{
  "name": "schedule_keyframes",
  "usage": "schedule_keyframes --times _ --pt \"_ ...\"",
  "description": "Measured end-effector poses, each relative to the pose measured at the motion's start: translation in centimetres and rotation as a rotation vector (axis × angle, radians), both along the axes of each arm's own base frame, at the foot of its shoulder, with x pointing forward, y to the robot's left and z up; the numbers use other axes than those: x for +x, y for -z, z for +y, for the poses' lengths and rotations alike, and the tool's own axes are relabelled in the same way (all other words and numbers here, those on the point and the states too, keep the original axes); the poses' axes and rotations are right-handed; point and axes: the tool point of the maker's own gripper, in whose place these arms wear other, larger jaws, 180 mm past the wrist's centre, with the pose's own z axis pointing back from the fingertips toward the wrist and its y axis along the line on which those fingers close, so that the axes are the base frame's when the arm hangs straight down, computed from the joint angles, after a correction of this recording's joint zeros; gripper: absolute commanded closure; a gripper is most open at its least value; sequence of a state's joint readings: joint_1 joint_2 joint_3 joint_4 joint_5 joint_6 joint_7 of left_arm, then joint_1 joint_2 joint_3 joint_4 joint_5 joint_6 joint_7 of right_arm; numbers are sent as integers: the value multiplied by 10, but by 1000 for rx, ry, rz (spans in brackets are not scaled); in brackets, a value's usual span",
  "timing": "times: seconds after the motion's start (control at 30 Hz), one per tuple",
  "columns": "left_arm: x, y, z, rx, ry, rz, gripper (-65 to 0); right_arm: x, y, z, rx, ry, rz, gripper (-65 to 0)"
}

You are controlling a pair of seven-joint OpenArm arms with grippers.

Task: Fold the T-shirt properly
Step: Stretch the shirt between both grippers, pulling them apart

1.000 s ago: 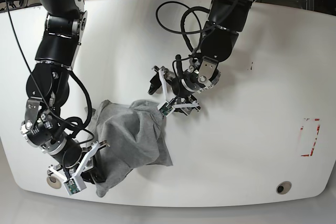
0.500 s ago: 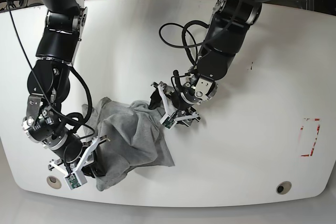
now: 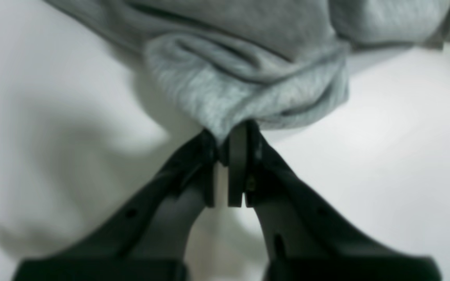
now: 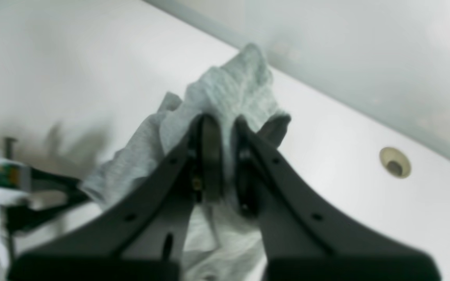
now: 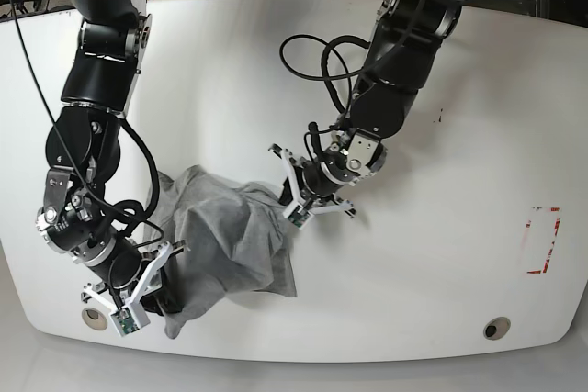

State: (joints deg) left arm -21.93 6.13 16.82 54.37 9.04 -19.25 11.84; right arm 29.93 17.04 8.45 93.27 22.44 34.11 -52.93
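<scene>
The light grey T-shirt (image 5: 225, 245) lies bunched and wrinkled on the white table (image 5: 413, 254), near the front left. My left gripper (image 5: 291, 205) is shut on a folded edge at the shirt's right side. The left wrist view shows the jaws (image 3: 229, 134) pinching the grey cloth (image 3: 248, 78). My right gripper (image 5: 158, 302) is shut on the shirt's lower left corner near the table's front edge. In the right wrist view the cloth (image 4: 233, 86) stands up between the shut jaws (image 4: 224, 123).
A round grommet hole (image 5: 92, 317) sits in the table by the right gripper and also shows in the right wrist view (image 4: 395, 164). A second hole (image 5: 496, 328) and a red tape mark (image 5: 544, 240) are at the right. Black cables (image 5: 317, 52) loop from the left arm.
My left gripper has moved toward the table's front and closed on the shirt's edge. The right gripper has shifted slightly. The shirt has bunched up more tightly between them.
</scene>
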Motion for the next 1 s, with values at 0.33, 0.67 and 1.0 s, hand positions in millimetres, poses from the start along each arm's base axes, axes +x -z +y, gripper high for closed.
schedule_keyframes --times 0.33,0.67,1.0 --pt "9 -125 100 134 -92 -268 0 21 -70 -22 -39 28 -143 0" --pt "-6 -224 195 282 -267 -460 0 52 -100 -30 24 43 -139 0" --pt "-4 -270 252 351 -370 -517 0 57 -111 -23 71 15 -156 0"
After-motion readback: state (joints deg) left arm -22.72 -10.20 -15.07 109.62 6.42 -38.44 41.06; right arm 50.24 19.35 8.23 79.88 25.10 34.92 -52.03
